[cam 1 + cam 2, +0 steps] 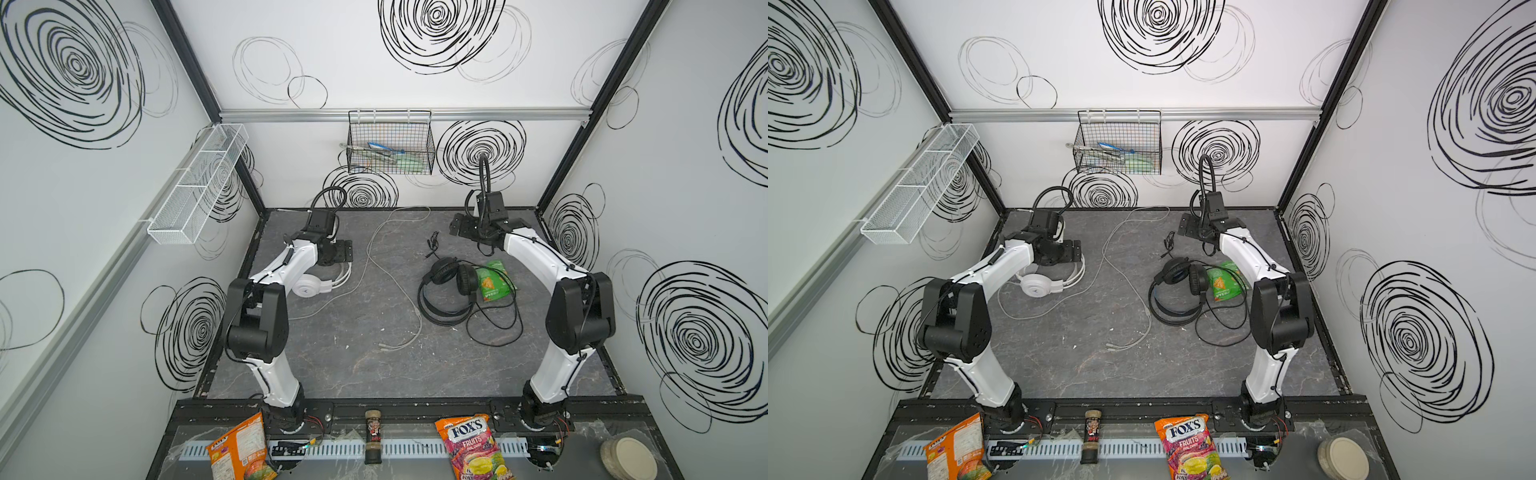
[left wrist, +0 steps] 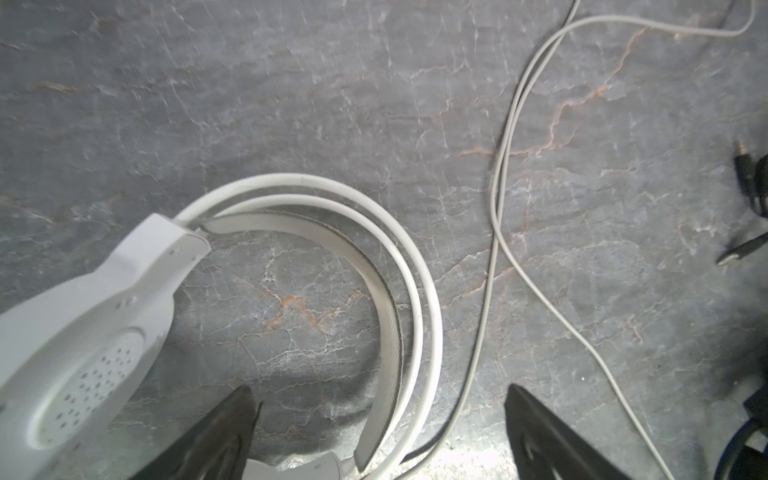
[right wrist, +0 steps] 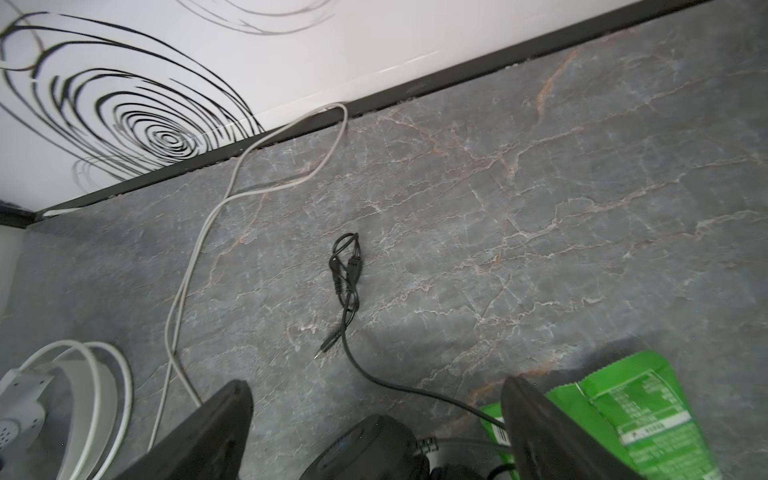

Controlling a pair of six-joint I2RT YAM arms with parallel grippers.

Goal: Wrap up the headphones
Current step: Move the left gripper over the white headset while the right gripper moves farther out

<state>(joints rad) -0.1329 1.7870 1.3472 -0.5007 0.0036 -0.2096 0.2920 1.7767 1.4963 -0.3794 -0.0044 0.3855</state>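
Two ungripped sets on the grey table [image 1: 353,353]: white headset [image 1: 309,284], black headset [image 1: 467,279].
The left arm [image 1: 286,266] half hides the white one, left gripper [image 2: 379,388] spread wide above it; the black one, beside a green snack bag [image 1: 496,282], is cut off under the wide right gripper [image 3: 374,382].

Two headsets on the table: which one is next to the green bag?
The black headphones, on the right: an earcup sits right beside the green snack bag. The white headphones lie well apart, on the left.

Hidden from you
Your left arm [image 1: 291,262] covered part of the white headset [image 1: 309,286]; the right wrist view's edge cut off the black headset [image 3: 365,444].
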